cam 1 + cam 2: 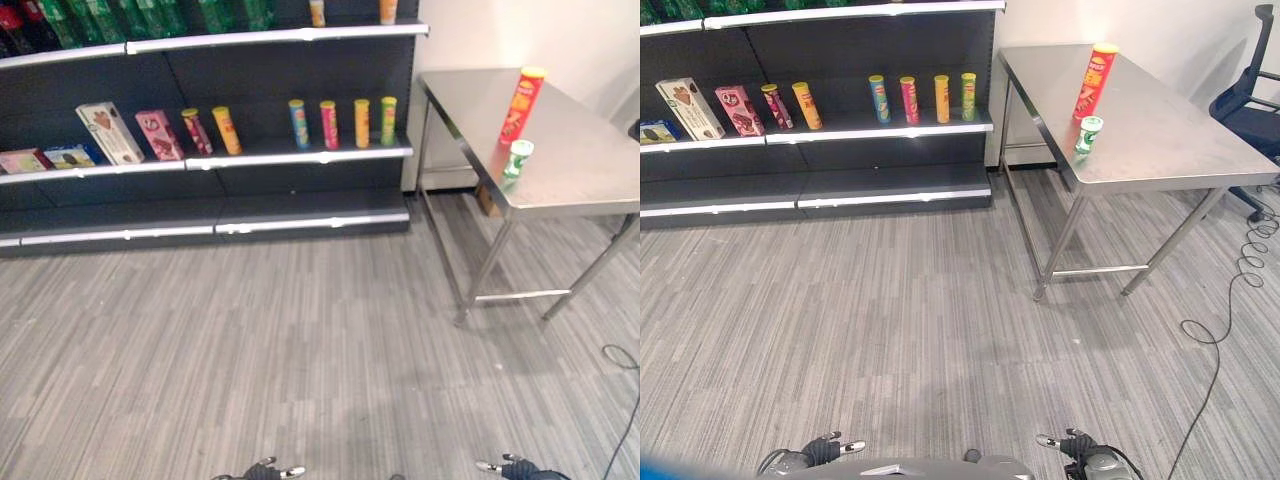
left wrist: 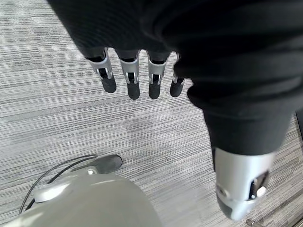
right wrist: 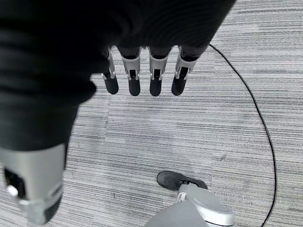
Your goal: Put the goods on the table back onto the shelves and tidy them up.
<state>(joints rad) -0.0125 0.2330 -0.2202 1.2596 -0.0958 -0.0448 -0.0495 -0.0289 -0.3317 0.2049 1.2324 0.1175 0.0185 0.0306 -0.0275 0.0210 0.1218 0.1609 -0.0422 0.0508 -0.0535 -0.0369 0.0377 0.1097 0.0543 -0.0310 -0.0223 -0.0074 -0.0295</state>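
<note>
Fingers (image 2: 132, 78) of the left hand (image 1: 810, 452) are seen straight and hanging loose, a little apart, with nothing between them and the thumb; those (image 3: 142, 75) of the right hand (image 1: 1080, 450) are held the same way, empty, over bare floor. Both hands are low at the robot's sides, well apart from everything to be handled.

The goods to be returned are on the steel table (image 1: 590, 170): a tall red can (image 1: 522, 104) standing upright, and just beside it, nearer the table's front edge, a small green-and-white cup (image 1: 516, 160), also upright. Neither has been picked up.

The step in hand is judged to be the approach, with no grasp begun. Next, the table must be closed on and one item taken, probably by the right hand, then carried to the shelves (image 1: 300, 155).

On the middle shelf a row of upright cans (image 1: 342, 122) is kept, with more cans and boxes (image 1: 110, 132) further left. The floor (image 1: 280, 340) is grey striped carpet. A dark office chair (image 1: 1252, 100) is noted beyond the table, against a pale wall.
</note>
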